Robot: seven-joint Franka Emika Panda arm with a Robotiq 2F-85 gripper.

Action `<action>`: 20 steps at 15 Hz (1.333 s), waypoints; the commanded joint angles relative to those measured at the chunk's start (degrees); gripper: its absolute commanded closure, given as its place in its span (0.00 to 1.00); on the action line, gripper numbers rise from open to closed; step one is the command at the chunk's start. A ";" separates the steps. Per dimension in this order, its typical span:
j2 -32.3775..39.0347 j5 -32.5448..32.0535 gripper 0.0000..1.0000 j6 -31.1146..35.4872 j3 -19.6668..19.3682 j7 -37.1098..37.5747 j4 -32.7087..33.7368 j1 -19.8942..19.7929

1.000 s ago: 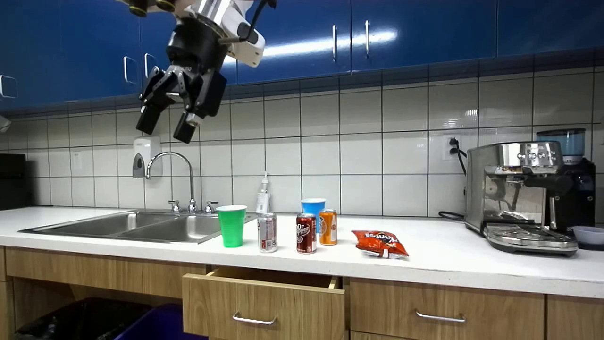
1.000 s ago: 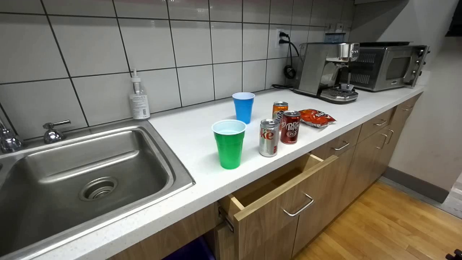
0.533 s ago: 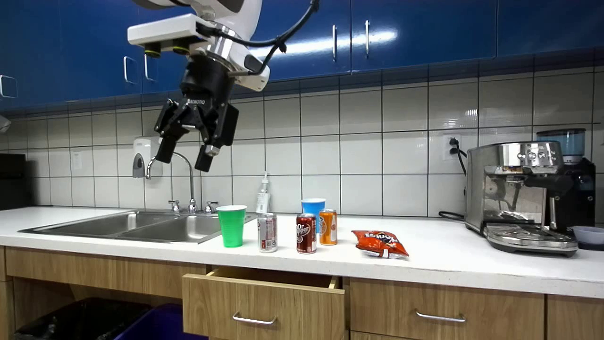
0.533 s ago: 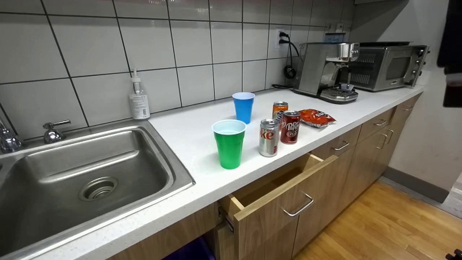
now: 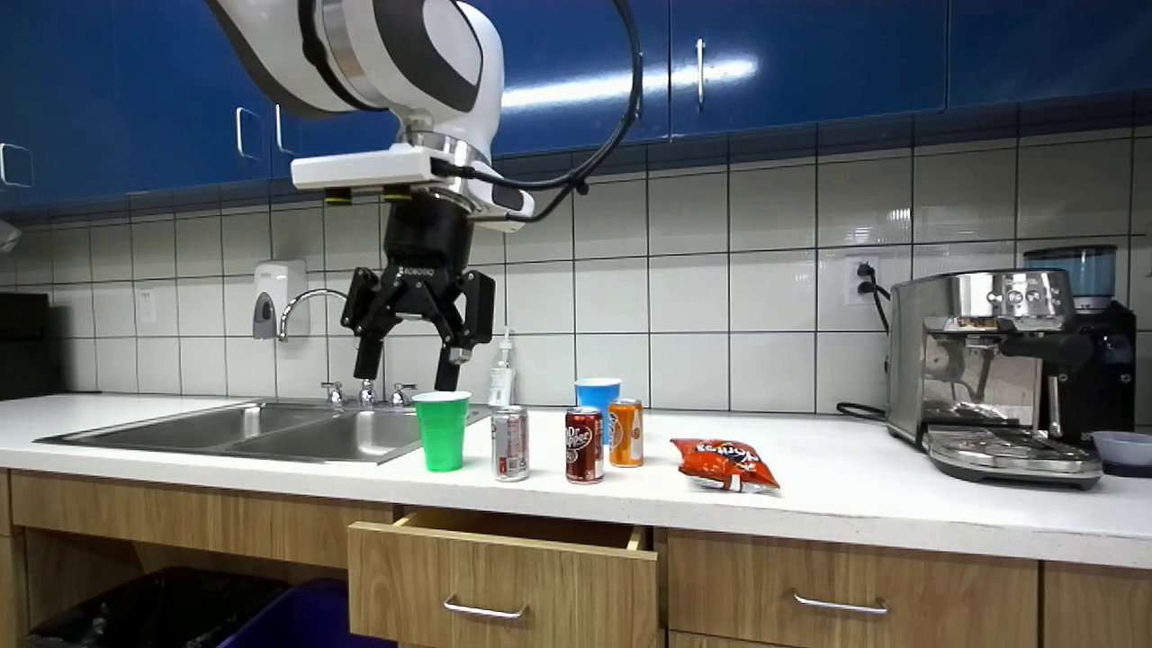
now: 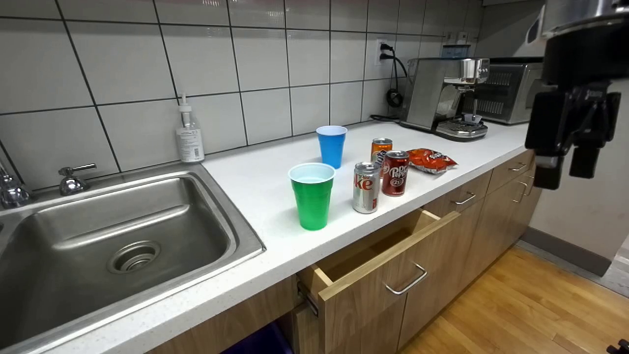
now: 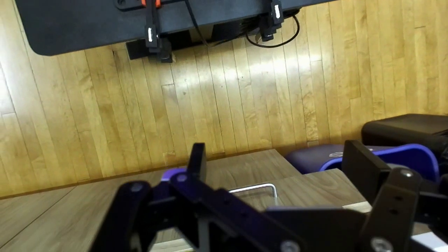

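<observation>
My gripper point(image 5: 407, 371) is open and empty, pointing down; it also shows in an exterior view point(image 6: 565, 173) at the right edge. In the wrist view the spread fingers point(image 7: 274, 157) stand over a pulled-out wooden drawer point(image 5: 504, 576) with a silver handle point(image 7: 259, 186). A green cup point(image 5: 441, 436), a silver can point(image 5: 510, 445), a dark red can point(image 5: 583, 447), an orange can point(image 5: 626, 434) and a blue cup point(image 6: 331, 147) stand upright on the white counter. A red chip bag point(image 5: 727, 464) lies beside them. The visible part of the drawer's inside point(image 6: 378, 246) is bare.
A double steel sink point(image 5: 252, 432) with a faucet point(image 5: 364, 351) lies left of the cups. A soap bottle point(image 6: 190, 135) stands behind. A coffee machine point(image 5: 990, 360) stands farther along the counter. Blue cabinets point(image 5: 792, 54) hang above. Bins point(image 5: 162, 603) stand under the counter.
My gripper has come down and to the right in an exterior view, turning more upright, and has entered another exterior view from the right. It stays open; the objects have not moved.
</observation>
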 commanded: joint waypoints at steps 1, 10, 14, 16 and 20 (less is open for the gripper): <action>5.55 -1.36 0.00 5.70 0.57 -2.03 1.01 -0.22; 19.36 -5.11 0.00 20.83 0.86 -2.08 3.77 -0.33; 25.03 -6.52 0.00 26.91 1.08 -0.37 6.59 -0.38; 22.95 -5.17 0.00 26.59 0.86 -1.09 4.35 -0.39; 24.15 -5.14 0.00 26.92 0.86 -1.08 4.74 -0.39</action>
